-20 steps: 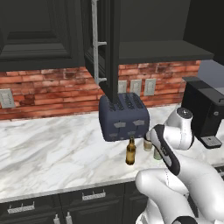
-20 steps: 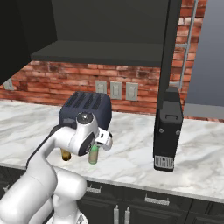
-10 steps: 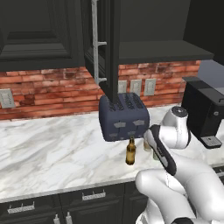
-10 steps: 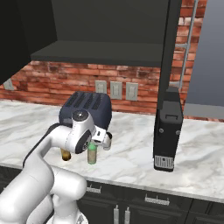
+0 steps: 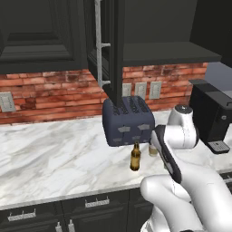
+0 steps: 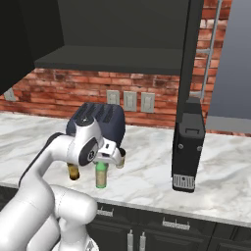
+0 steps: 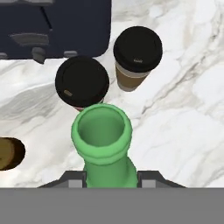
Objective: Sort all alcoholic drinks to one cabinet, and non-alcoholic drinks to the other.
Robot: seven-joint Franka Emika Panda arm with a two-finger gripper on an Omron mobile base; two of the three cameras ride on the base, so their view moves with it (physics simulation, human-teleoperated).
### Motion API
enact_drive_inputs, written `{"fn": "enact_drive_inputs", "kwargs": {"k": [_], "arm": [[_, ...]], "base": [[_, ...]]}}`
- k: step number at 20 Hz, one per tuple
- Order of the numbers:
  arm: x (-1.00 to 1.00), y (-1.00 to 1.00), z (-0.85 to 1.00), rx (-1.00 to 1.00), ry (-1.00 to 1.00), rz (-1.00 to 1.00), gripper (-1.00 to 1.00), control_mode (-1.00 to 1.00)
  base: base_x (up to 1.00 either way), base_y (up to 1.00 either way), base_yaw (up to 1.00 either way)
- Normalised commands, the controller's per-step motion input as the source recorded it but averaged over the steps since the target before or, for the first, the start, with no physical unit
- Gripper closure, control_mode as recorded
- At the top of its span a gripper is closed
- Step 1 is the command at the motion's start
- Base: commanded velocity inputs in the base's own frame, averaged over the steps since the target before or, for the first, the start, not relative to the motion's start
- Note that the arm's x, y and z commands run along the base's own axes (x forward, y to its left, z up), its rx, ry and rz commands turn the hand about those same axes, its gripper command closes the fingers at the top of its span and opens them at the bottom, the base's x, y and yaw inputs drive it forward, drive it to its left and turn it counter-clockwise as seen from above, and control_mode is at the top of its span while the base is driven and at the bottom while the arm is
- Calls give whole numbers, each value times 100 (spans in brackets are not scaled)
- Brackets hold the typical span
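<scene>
My gripper (image 7: pixel 109 177) is shut on the neck of the green bottle (image 7: pixel 103 131), whose open mouth faces the hand camera. From the right base the green bottle (image 6: pixel 101 175) stands upright under the gripper (image 6: pixel 105 161), low over the marble counter in front of the toaster. The amber bottle (image 5: pixel 135 157) stands upright just to its left (image 6: pixel 73 171). Two tan paper cups with dark lids (image 7: pixel 82 81) (image 7: pixel 138 52) stand side by side just beyond the green bottle, next to the toaster. One cup (image 5: pixel 153 149) peeks out beside my arm.
A dark blue toaster (image 5: pixel 128 120) sits against the brick wall behind the drinks. A black coffee machine (image 6: pixel 188 144) stands to the right on the counter (image 6: pixel 147 181). Above, an upper cabinet stands open, its door (image 5: pixel 108 45) swung out and its shelf (image 6: pixel 112 59) bare.
The arm has shifted slightly to the left while keeping its grip on the green bottle. The amber bottle and cups stand where they were.
</scene>
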Motion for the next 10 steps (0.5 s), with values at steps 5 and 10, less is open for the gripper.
{"fn": "enact_drive_inputs", "kwargs": {"k": [5, 10], "arm": [[-39, -19, 43, -1, -3, 0, 100, -100], [-40, -16, 51, -1, -12, 0, 100, -100]], "base": [[0, 0, 0], [0, 0, 0]]}}
